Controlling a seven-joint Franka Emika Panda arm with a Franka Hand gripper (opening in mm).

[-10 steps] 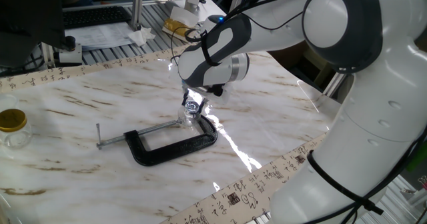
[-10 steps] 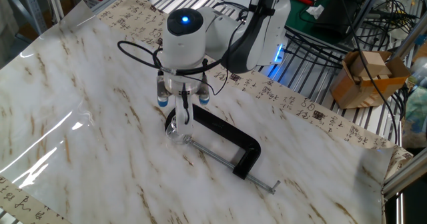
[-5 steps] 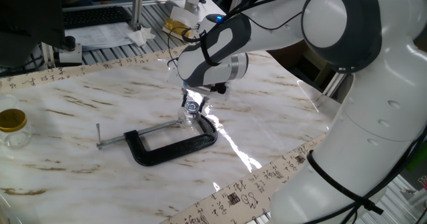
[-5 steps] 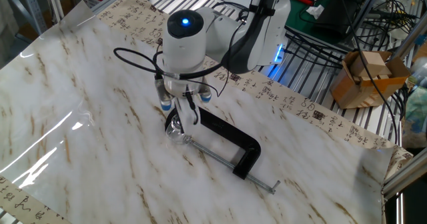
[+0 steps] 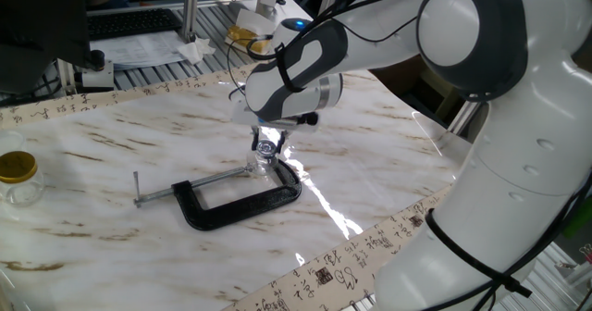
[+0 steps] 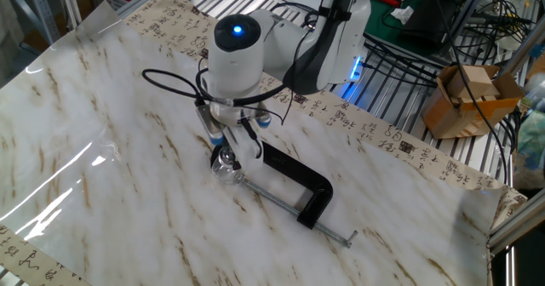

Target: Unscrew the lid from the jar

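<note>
1. Near the middle of the marble surface (image 5: pixel 111 191) stands the jar (image 5: pixel 266 162), held in a black clamp (image 5: pixel 242 203).
2. On top of the jar sits the silver lid (image 5: pixel 267 147).
3. Straight above it, the gripper (image 5: pixel 268 145) points down, its fingers (image 6: pixel 231 141) pinching the lid.
4. Far left, a bigger jar (image 5: pixel 18 178) with a yellow lid stands well apart.

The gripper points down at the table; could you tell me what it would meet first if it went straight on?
Most likely the lid of the jar, directly under the gripper; contact may already exist.
</note>
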